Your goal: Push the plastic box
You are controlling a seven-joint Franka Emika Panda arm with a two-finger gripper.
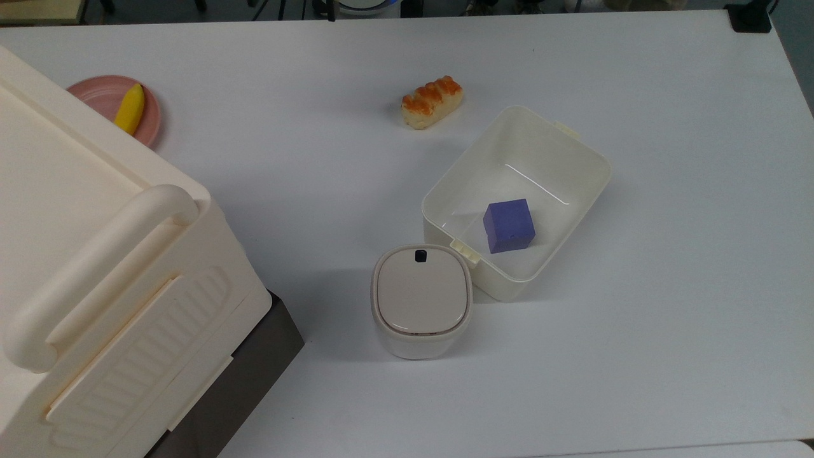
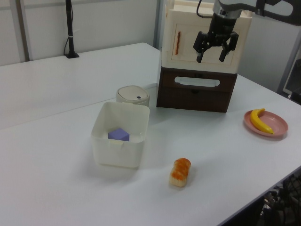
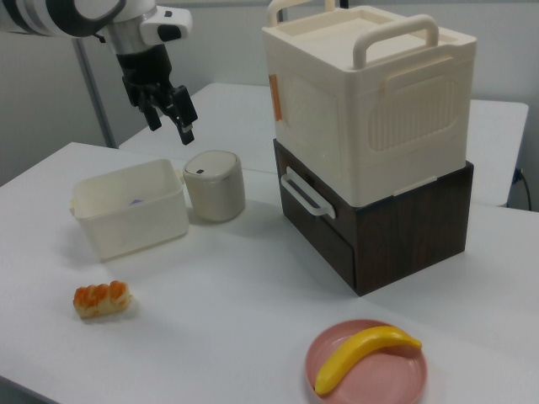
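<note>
The plastic box [image 1: 547, 149] is a lidless cream-white tub lying at an angle on the white table, with a purple cube [image 1: 509, 225] inside it. It also appears in the left view [image 2: 117, 153] and in the right view [image 3: 135, 227]. My gripper [image 2: 210, 59] hangs high above the table, open, with nothing between its fingers. In the left view it is in front of the cream case, well away from the box. In the right view the gripper [image 3: 171, 132] hovers above and behind the box and the small bin.
A small lidded bin [image 1: 421, 299] touches the box's near corner. A bread piece [image 1: 432, 102] lies beyond the box. A pink plate [image 1: 149, 124] holds a banana [image 1: 130, 109]. The huge cream case [image 1: 95, 286] sits on a dark drawer unit [image 2: 195, 92].
</note>
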